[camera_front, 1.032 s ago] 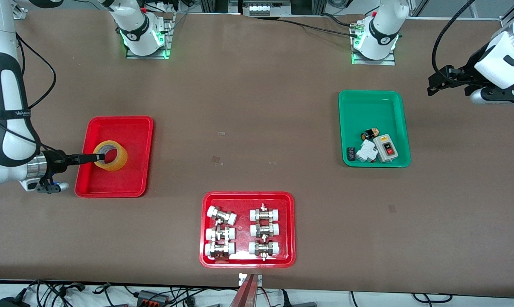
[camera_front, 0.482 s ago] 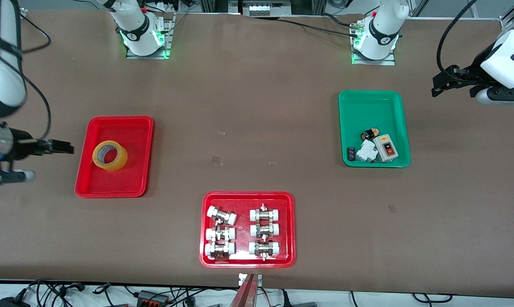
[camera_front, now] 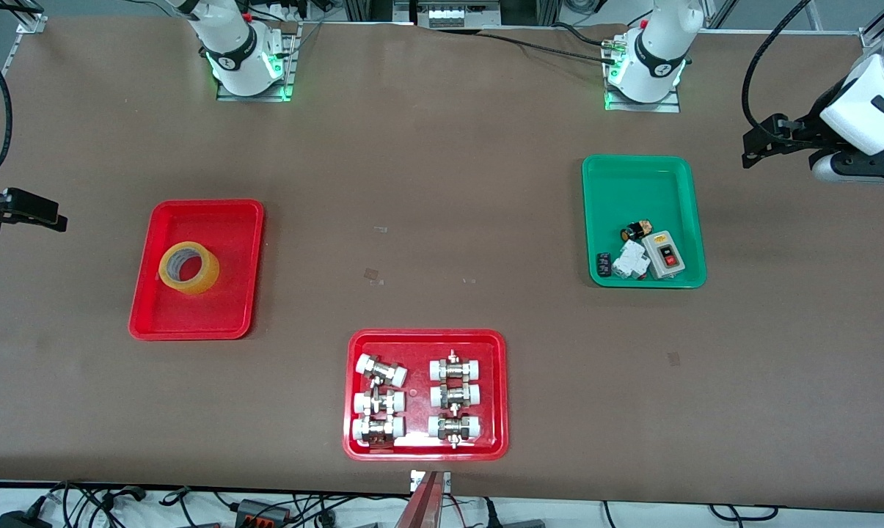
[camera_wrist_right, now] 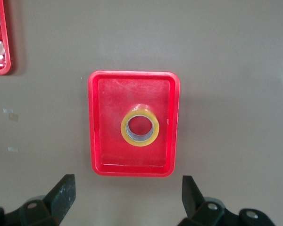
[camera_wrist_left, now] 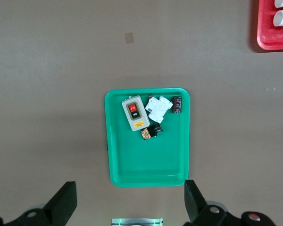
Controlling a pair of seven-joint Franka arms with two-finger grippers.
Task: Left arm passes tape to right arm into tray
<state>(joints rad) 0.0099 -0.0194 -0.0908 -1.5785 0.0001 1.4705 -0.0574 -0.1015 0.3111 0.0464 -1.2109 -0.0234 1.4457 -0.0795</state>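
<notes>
The wide roll of translucent yellowish packing tape (camera_front: 188, 268) is lying flat, core upward, inside the glossy red rectangular plastic tray (camera_front: 238, 220) toward the right arm's end of the brown surface (camera_front: 442, 183), and nothing is touching it. The right claw (camera_wrist_right: 127, 200) is hovering above that tray with its fingers spread wide and empty; in the front view only its black tip (camera_front: 20, 211) is showing at the frame's edge, clear of the tray. The left claw (camera_wrist_left: 129, 205) is also gaping wide and holding nothing, parked over the surface next to the green plastic tray (camera_front: 618, 172) of small white and grey electrical parts (camera_front: 643, 257), waiting. A second red tray (camera_front: 497, 345) with metal pipe fittings (camera_front: 412, 400) is sitting nearer the front camera, between the other two trays.

By my reading, the placing step looks finished: the tape is in its tray and both claws are free. What's left seems to be clearing away, and the right arm has already lifted off, well clear of the rim and the roll.
</notes>
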